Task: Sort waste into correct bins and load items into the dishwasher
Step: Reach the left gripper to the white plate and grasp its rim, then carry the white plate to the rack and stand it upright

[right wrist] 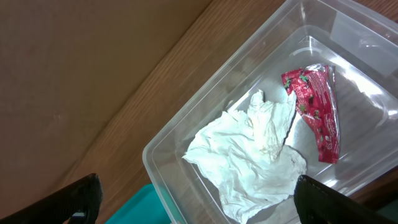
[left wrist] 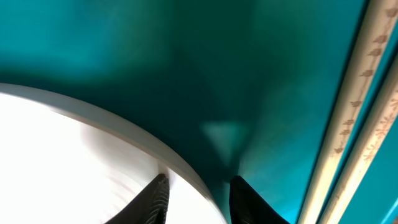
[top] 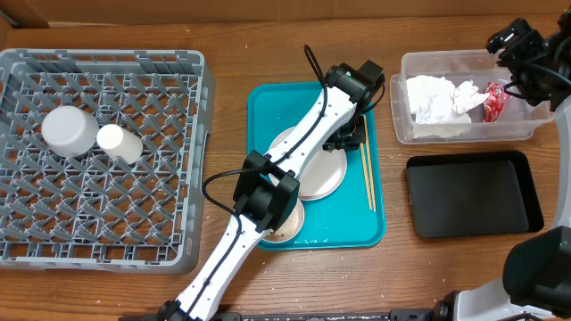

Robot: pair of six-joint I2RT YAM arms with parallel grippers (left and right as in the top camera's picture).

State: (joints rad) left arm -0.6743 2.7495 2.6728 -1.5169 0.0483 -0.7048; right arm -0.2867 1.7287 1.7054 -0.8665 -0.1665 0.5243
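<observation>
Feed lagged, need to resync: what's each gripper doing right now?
Left gripper: straddling the plate rim; grip cannot be told.
Right gripper: open, empty, above the clear tub.

Robot-lab tabletop: wooden table (top: 227,40), dish rack (top: 107,207).

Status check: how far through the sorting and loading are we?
Done: crumpled white paper napkins and crinkled red wrapper lie in the clear rectangular plastic tub; a white bowl and small white cup sit in the grey plastic dish rack. In hand: left gripper, jaws astride the rim of the round white plate, grip unclear. Left: plate, thin wooden chopsticks and a second bowl on the teal tray.
</observation>
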